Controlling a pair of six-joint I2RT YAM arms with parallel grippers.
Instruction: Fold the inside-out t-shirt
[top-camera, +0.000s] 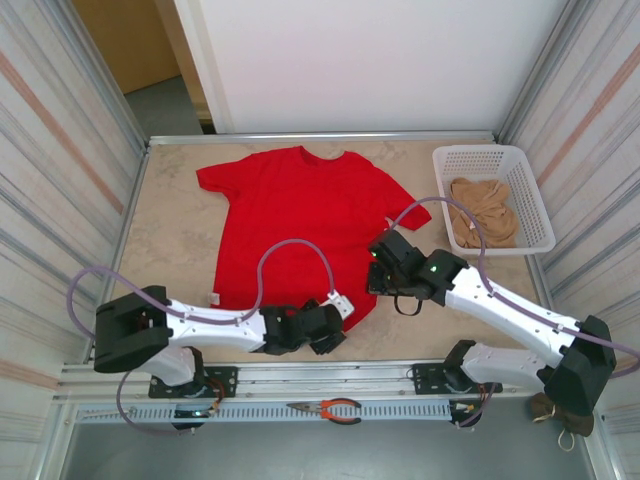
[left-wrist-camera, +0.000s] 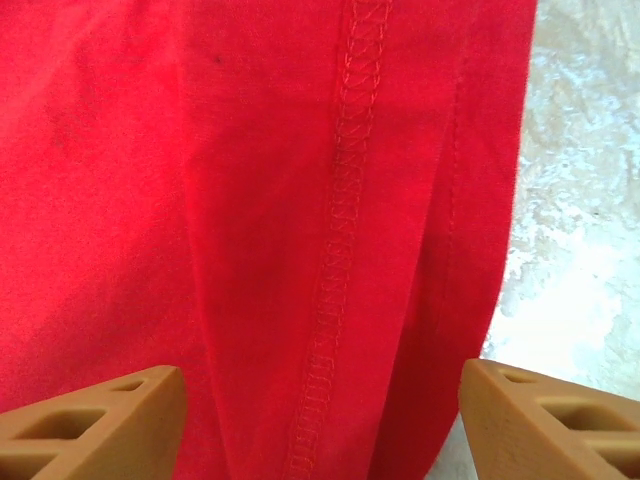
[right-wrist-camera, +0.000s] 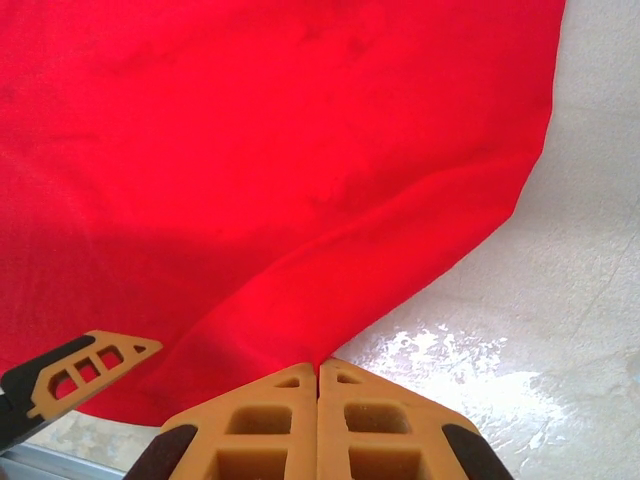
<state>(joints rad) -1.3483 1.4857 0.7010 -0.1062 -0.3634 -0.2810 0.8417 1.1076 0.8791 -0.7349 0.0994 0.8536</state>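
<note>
- The red t-shirt (top-camera: 290, 220) lies spread flat on the pale marbled worktop (top-camera: 170, 230), left of centre. Its neck opening is toward the far edge, its hem toward the near edge, and a short sleeve reaches out to each side.
- A small white tag (top-camera: 213, 298) sits at the near-left corner of the hem.
- The left gripper (top-camera: 322, 335) is low at the near-right part of the hem, just over the cloth.
- In the left wrist view, the left gripper (left-wrist-camera: 320, 420) has its jaws spread wide. One tan fingertip (left-wrist-camera: 100, 420) is over the red cloth and the other is out by the shirt's edge.
- Between those jaws runs a stitched seam (left-wrist-camera: 345, 250) of the t-shirt (left-wrist-camera: 200, 200). Bare worktop (left-wrist-camera: 580, 200) shows to the right of the cloth.
- The right gripper (top-camera: 378, 268) is at the shirt's right side edge, below the right sleeve and farther from the near edge than the left gripper.
- In the right wrist view, the right gripper (right-wrist-camera: 319, 375) has its jaws pressed together. A raised ridge of the t-shirt (right-wrist-camera: 250, 150) runs straight into their tips, so they are pinching the cloth at its edge.
- Glossy worktop (right-wrist-camera: 560, 300) lies to the right of that pinch.
- A white slotted basket (top-camera: 485, 152) stands at the far-right corner, apart from the shirt, with a crumpled tan garment (top-camera: 482, 222) inside it.
- Red-handled pliers (top-camera: 330, 408) lie on the metal rail at the near edge, between the two arm bases.
</note>
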